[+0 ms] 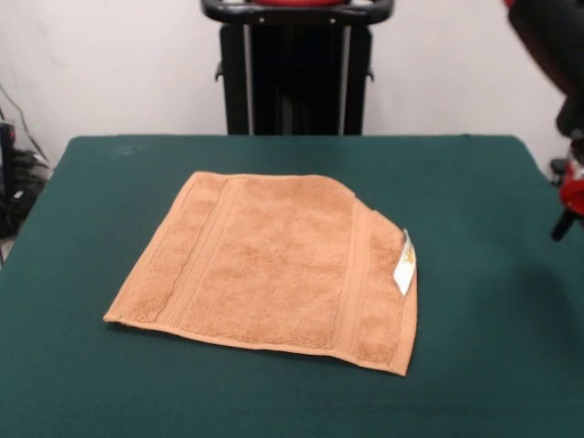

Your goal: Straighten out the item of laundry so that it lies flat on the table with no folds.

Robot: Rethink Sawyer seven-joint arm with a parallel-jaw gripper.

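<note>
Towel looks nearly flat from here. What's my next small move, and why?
Probably bring the arm in over the towel's far right corner and draw it outward: that corner looks cut off, likely tucked under, near the white tag. The rest lies flat.

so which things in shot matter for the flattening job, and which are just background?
Job:
- towel, tan-orange, far right corner still folded in
- white tag on its right edge
- green table
- red and black arm at the right edge, gripper partly in shot

Background:
- black pedestal
- cables at left

towel (pixel 274 265) mid-table (pixel 474 365), pedestal (pixel 297 73) behind
</note>
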